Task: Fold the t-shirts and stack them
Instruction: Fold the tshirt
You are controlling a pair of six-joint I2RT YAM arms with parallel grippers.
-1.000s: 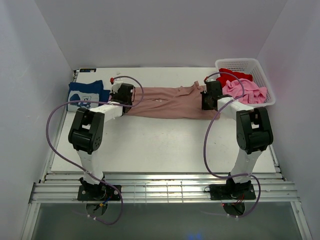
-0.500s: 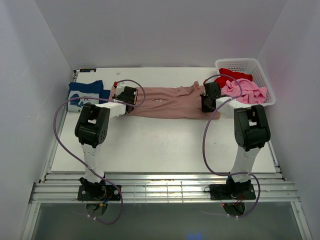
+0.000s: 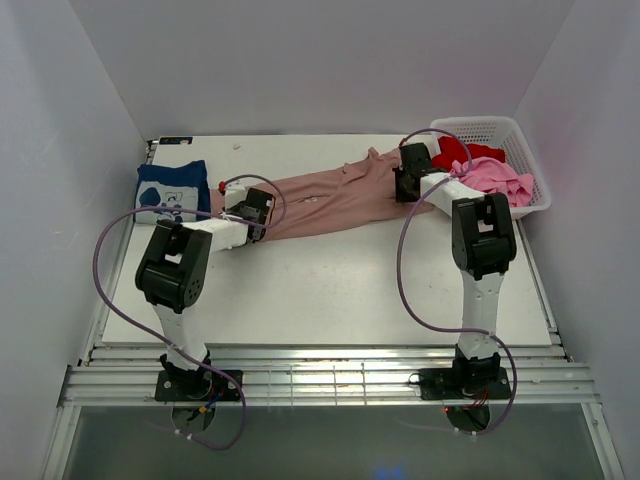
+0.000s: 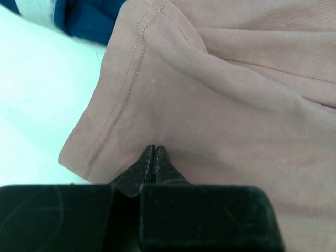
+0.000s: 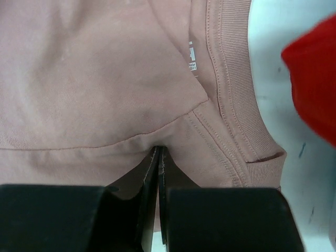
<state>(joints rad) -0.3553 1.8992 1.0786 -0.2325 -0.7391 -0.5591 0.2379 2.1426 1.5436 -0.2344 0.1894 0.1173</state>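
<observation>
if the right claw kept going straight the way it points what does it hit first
Most likely more of the pink-tan tee: the right claw is shut on it beside the collar, and that cloth fills the line ahead.

A robotics lab test cell is shown. A white tabletop [image 3: 330, 290] is boxed in by plain white panels [image 3: 320, 60] at 9, 12 and 3 o'clock, so that a closed, evenly lit booth is formed. Two robot arms, the left arm [image 3: 175, 270] and the right arm [image 3: 482, 250], are bolted onto slotted aluminium rails [image 3: 330, 378] at 6 o'clock. Loose purple cables [image 3: 405, 290] are looped from the bases up to the wrists. Crumpled t-shirts [image 3: 490, 180] are heaped in a white plastic basket [image 3: 478, 124] at 2 o'clock, set out as handling material.
</observation>
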